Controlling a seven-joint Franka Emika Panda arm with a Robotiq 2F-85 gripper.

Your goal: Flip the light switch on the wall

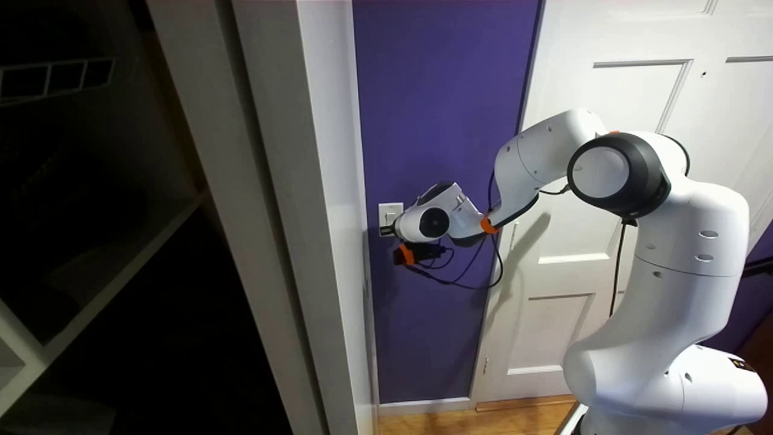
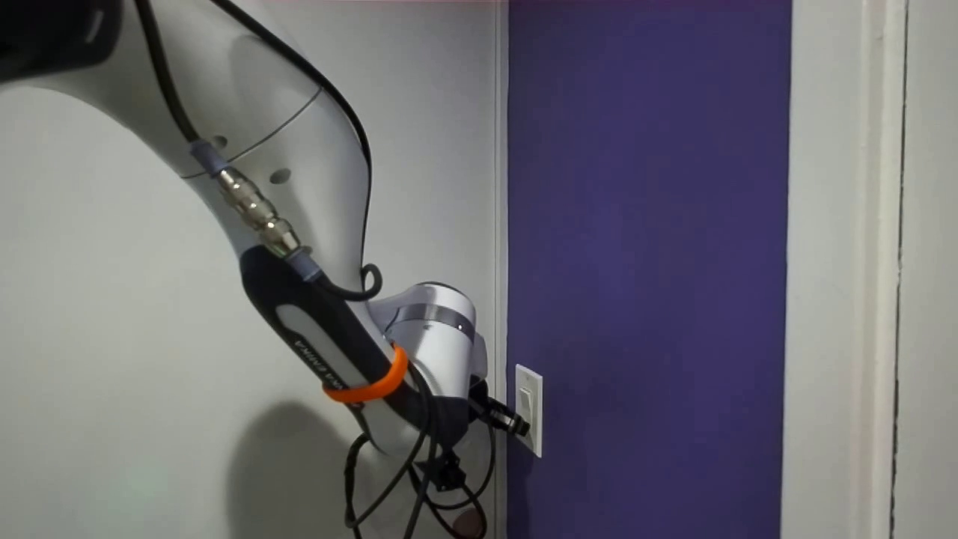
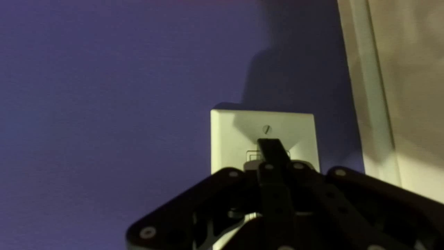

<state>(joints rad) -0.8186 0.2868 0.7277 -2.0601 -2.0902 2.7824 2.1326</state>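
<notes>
The light switch is a small white plate with a rocker on the purple wall. It shows in both exterior views (image 1: 391, 207) (image 2: 530, 382) and in the wrist view (image 3: 225, 139). The wall (image 1: 447, 90) also shows in an exterior view (image 2: 651, 224) and in the wrist view (image 3: 121, 104). My gripper (image 1: 386, 230) is shut with nothing between its fingers. In an exterior view its dark fingertips (image 2: 522, 428) are at the lower part of the plate, below the rocker's middle. In the wrist view the fingers (image 3: 269, 143) hide much of the rocker. I cannot tell whether they touch.
A white wall edge (image 1: 329, 181) stands close beside the switch, with white trim (image 3: 378, 104) near it in the wrist view. A white paneled door (image 1: 640, 103) is behind the arm. Loose black cables (image 1: 498, 266) hang under the wrist.
</notes>
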